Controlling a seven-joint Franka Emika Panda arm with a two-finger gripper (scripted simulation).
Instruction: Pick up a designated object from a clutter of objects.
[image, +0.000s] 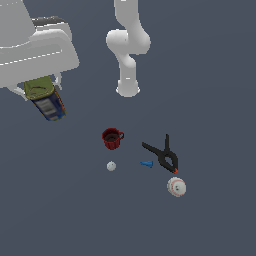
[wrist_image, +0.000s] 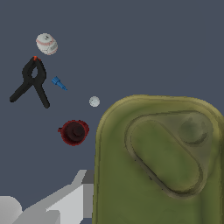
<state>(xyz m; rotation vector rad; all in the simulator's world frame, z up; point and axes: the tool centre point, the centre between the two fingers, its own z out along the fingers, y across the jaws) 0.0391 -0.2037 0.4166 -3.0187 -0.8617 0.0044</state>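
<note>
The designated object, a small tin (image: 44, 97) with an olive-green top and a blue-and-white label side, hangs tilted above the floor at the exterior view's upper left. My gripper (image: 41, 86) is shut on it, a white finger on either side. In the wrist view the tin's green top (wrist_image: 157, 166) fills much of the picture, and one grey finger (wrist_image: 65, 201) shows beside it. The rest of the clutter of objects lies on the floor apart from the tin: a red mug (image: 112, 138) (wrist_image: 74, 132), a black clamp (image: 164, 155) (wrist_image: 33, 81) and a baseball (image: 176, 186) (wrist_image: 46, 43).
A tiny white ball (image: 111, 166) (wrist_image: 94, 101) lies near the mug. A small blue piece (image: 147, 163) (wrist_image: 58, 82) rests beside the clamp. The arm's white base (image: 128, 85) stands behind the clutter, on a dark grey floor.
</note>
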